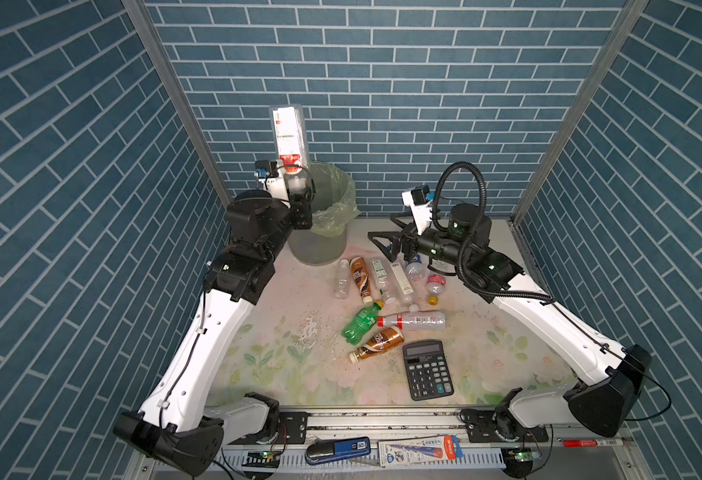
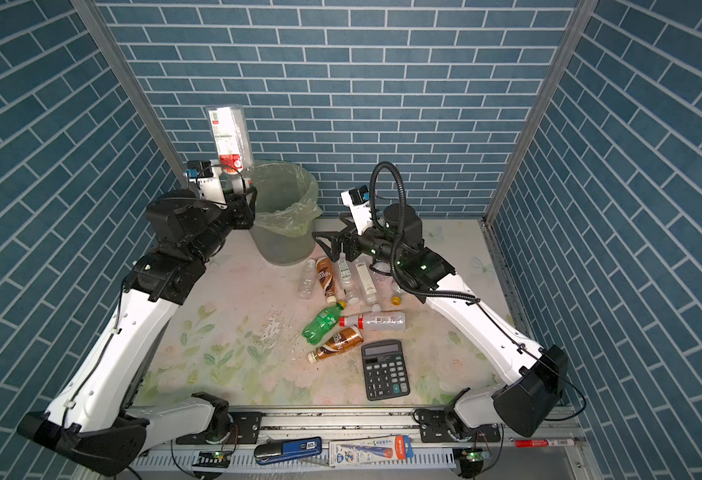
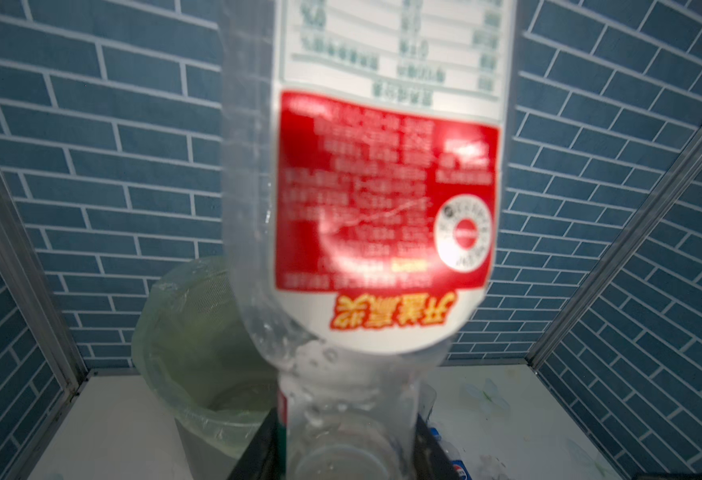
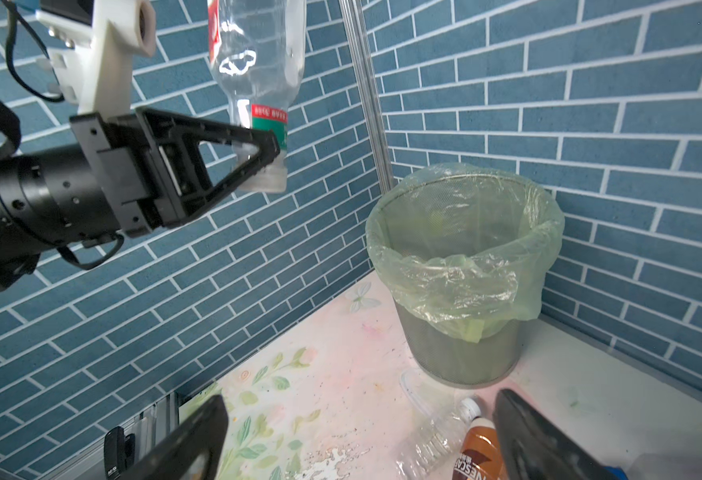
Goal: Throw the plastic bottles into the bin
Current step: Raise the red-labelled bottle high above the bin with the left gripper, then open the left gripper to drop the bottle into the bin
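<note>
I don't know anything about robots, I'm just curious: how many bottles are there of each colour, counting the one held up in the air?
Clear bottles: 7, including the upturned bottle in the left end effector
Brown bottles: 2
Green bottle: 1
Total: 10 bottles

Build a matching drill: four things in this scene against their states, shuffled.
1. red-label bottle
2. green bottle
3. calculator
4. right gripper

A. open, holding nothing
B. lying beside a brown bottle
C. cap-down in the left gripper
D. flat on the table, keys up

Pairs: 1-C, 2-B, 3-D, 4-A
</note>
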You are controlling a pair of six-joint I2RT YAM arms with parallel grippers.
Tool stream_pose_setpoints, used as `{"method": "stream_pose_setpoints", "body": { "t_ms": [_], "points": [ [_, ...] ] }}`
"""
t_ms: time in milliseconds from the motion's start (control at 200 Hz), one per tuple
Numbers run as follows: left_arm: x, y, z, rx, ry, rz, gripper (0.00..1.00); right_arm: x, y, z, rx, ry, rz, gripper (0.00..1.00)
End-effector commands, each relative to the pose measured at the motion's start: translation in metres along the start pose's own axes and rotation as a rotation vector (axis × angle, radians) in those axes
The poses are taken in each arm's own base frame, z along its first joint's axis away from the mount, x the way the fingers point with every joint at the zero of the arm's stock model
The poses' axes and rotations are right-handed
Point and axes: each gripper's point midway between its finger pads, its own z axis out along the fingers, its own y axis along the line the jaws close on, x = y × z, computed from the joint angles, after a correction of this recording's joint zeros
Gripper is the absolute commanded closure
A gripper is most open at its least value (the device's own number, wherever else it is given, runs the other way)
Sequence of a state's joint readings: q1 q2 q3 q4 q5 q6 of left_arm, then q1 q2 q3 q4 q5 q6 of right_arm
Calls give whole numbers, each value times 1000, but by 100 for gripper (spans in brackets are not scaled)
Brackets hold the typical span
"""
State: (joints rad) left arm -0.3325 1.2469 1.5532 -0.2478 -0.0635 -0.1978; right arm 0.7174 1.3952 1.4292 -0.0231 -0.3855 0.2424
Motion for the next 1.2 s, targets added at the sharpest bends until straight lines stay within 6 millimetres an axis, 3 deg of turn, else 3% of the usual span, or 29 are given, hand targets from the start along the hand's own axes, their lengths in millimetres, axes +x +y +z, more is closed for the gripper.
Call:
{"method": "stream_pose_setpoints", "body": {
  "t_ms": [0, 180, 270, 345, 445, 525, 675, 745, 810, 890, 1090, 1195],
  "points": [
    [-77, -11, -5, 8, -239, 75, 74, -26, 3, -1, 5, -56, -86, 1],
    [-149, -26, -9, 32, -443, 104, 76, -25, -7, -1, 62, -48, -117, 1],
    [-167, -31, 1, 31, -462, 136, 76, -23, -11, 2, 76, -41, -123, 1],
    [-169, -33, 15, 27, -447, 149, 76, -22, -13, 4, 79, -35, -123, 1],
    [-155, -32, 39, 23, -398, 154, 76, -18, -17, 8, 87, -24, -121, 1],
    [-129, -20, 69, 0, -306, 124, 76, -13, -20, 10, 93, -12, -114, 1],
    [-32, 29, 140, -90, 36, -50, 74, -11, -22, 11, 100, -8, -111, 1],
    [10, 43, 153, -135, 191, -87, 61, -11, -23, 10, 103, -9, -111, 1],
    [33, 49, 155, -143, 279, -144, 33, -11, -24, 9, 107, -9, -110, 1],
    [38, 46, 155, -107, 301, -189, 1, -11, -24, 9, 108, -10, -107, 1],
    [8, 36, 140, -67, 223, -195, 1, -9, -25, 12, 107, -13, -87, 1],
    [5, 34, 137, -63, 220, -192, 1, -9, -26, 15, 100, -15, -72, 1]
  ]
}}
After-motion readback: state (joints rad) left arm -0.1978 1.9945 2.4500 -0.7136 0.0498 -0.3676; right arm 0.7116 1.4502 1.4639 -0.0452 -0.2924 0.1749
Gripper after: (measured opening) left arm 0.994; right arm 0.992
